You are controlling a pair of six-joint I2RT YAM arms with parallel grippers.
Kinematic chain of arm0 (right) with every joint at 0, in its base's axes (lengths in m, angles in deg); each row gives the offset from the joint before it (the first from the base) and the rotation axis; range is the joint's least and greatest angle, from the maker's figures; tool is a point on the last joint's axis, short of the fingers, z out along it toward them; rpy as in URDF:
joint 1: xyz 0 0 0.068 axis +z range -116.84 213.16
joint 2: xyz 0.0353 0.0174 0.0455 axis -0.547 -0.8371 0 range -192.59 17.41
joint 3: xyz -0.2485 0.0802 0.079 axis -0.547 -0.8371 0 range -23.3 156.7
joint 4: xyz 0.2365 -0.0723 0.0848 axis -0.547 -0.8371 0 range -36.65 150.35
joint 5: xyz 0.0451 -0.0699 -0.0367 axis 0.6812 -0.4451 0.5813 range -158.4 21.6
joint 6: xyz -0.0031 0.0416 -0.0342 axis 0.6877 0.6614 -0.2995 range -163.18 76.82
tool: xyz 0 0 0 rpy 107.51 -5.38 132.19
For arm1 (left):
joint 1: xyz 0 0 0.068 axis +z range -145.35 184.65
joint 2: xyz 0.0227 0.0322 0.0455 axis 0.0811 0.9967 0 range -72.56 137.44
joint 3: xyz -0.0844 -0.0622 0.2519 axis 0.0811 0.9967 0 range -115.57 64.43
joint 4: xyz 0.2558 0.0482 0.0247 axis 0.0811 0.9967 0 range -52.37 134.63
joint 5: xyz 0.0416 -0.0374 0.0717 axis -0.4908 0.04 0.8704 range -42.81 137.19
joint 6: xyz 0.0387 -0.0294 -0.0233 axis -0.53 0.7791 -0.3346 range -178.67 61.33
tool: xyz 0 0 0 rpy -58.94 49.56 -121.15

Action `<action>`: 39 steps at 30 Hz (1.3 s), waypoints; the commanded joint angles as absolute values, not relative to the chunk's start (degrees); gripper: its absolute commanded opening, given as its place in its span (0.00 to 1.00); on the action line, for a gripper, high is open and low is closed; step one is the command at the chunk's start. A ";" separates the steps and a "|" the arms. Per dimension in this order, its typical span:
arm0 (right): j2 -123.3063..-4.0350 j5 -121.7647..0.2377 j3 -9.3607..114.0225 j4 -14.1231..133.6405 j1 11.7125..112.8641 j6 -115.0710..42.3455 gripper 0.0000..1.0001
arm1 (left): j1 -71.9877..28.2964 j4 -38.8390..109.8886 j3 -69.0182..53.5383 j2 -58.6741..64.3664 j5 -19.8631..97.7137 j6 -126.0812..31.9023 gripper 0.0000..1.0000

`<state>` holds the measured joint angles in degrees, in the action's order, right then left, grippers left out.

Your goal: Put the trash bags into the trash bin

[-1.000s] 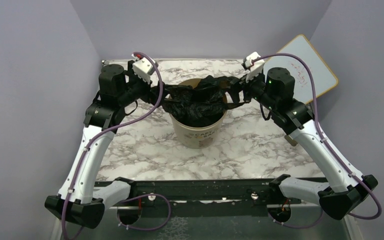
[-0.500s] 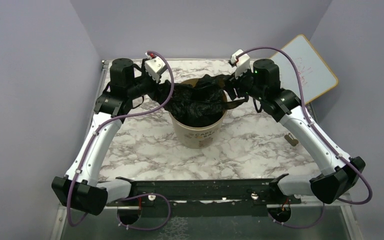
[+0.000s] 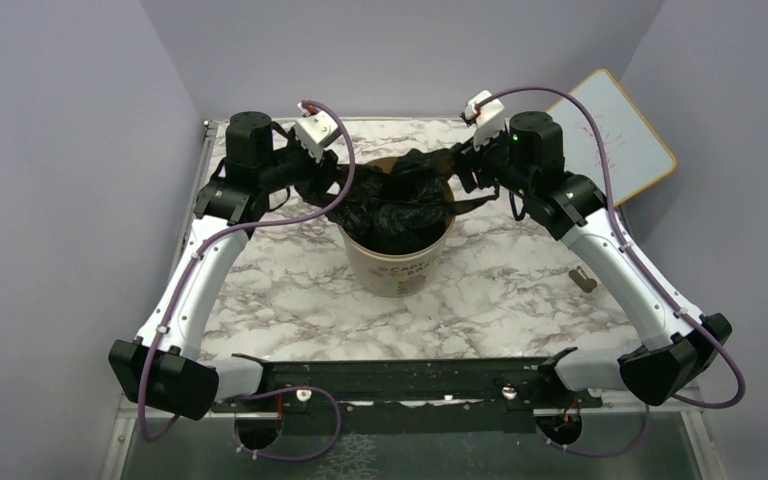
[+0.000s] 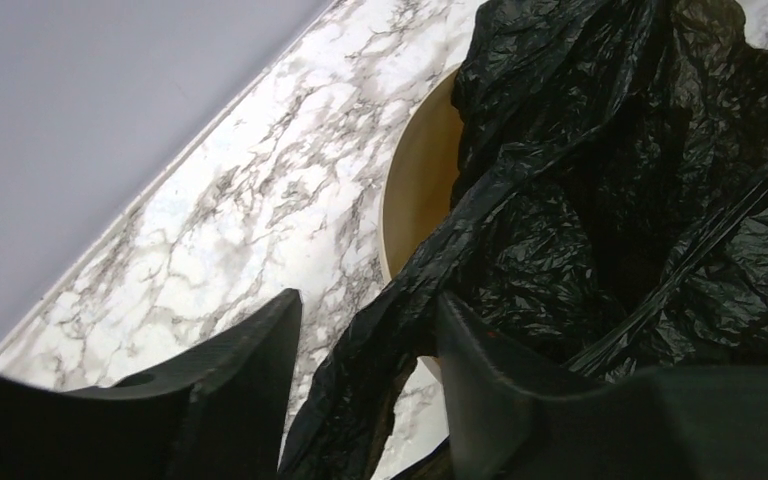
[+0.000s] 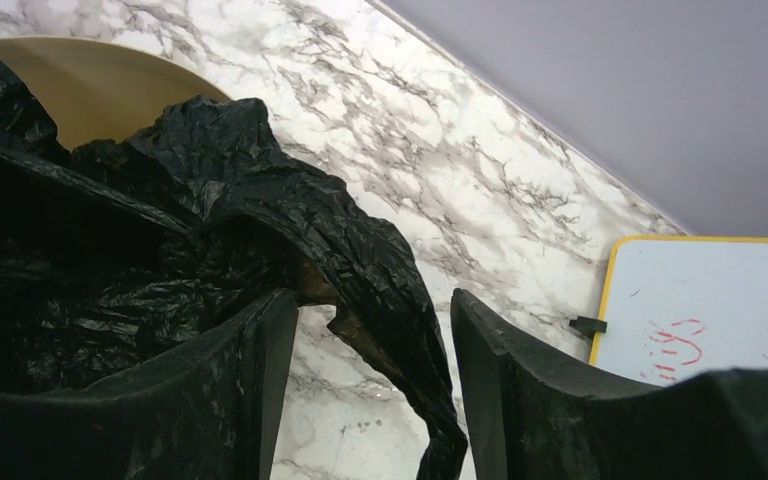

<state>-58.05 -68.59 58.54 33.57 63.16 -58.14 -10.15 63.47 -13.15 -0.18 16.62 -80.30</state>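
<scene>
We see the trash bin (image 3: 397, 268) standing upright on the marble table (image 3: 290, 300), a little beyond its middle, with bare tabletop all around its base. The trash bag (image 3: 400, 205) sits mostly inside the bin, crumpled, its bulk rising above the far rim. 1 fold spills over the left rim and 1 loop handle (image 3: 472, 205) hangs outside the right rim. The 2 arms meet the bin from opposite sides. The left gripper (image 4: 368, 300) is at the left rim with its fingers spread. A twisted strip of bag runs between them, lying against 1 finger with marble showing on its other side, so nothing is pinched. The right gripper (image 5: 372, 298) is at the right rim, also spread. A drooping fold of bag hangs in its gap with tabletop visible on both sides of it. The near half of the table is open between the arms. Behind the right arm a yellow-framed whiteboard (image 3: 615, 150) leans in the far right corner, well apart from the bin. A small tan object (image 3: 582, 280) lies near the right edge.
</scene>
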 commanded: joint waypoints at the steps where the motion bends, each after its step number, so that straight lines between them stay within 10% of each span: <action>1: -59.44 -71.28 61.90 29.64 62.96 -59.28 0.62 | -10.11 64.83 -14.83 -0.35 13.99 -82.50 0.47; 10: -59.97 -67.60 64.89 28.63 62.87 -61.97 0.64 | -10.13 68.04 -14.69 -1.40 13.95 -85.23 0.00; 23: -64.97 -65.23 68.00 29.31 62.43 -62.44 0.60 | -10.11 67.95 -13.21 -4.99 22.67 -82.33 0.00; 33: -64.71 -64.86 68.91 27.03 62.24 -60.01 0.02 | -10.11 67.68 -14.68 -3.96 30.00 -77.21 0.00; 39: -68.52 -66.13 71.16 23.31 59.42 -55.95 0.01 | -10.11 66.99 -17.51 0.50 36.27 -73.03 0.00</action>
<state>-66.03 -65.07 68.27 26.99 61.63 -59.10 -10.35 67.47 -14.31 -2.50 30.28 -76.71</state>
